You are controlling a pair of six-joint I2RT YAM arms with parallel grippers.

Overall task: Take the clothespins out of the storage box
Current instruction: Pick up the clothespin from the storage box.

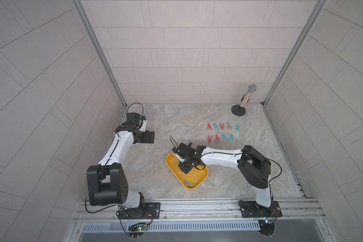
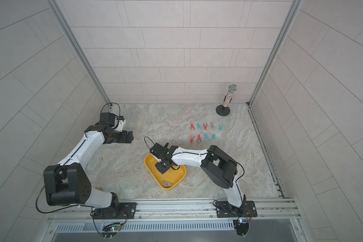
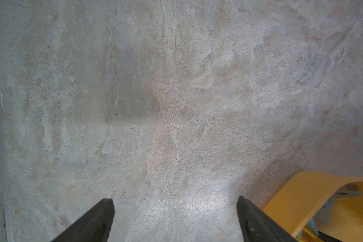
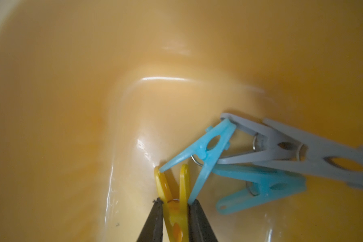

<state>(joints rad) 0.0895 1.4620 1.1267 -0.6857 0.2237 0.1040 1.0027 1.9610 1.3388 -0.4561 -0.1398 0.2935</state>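
- Near the table's (image 1: 155, 184) front edge, about midway along it, sits the yellow storage box (image 1: 200, 175). One grey clothespin (image 1: 189, 184) lies alone at its nearer end.
- At the box's farther end the right claw (image 4: 175, 203) reaches down inside, narrowed onto the yellow clothespin (image 4: 175, 218), gripping it at the spring with its legs pointing away.
- Just beside it lie two blue clothespins (image 4: 205, 150) (image 4: 266, 188) and two more grey ones (image 4: 302, 150). A leg of the upper blue one touches the yellow peg's tip and seems to rest against one finger.
- The step in hand looks like the pick, with the grip made and the lift not yet begun. The next move calls for a straight rise, so the blue peg slips off rather than riding along, then a carry toward the far rows.
- The left claw (image 3: 174, 200) hangs wide and empty over bare table toward the left edge.
- Toward the far right, removed clothespins lie in a row of four (image 1: 217, 138) and, beyond it, a row of five (image 1: 222, 126).
- A microphone on a stand (image 1: 246, 96) occupies the far right corner.
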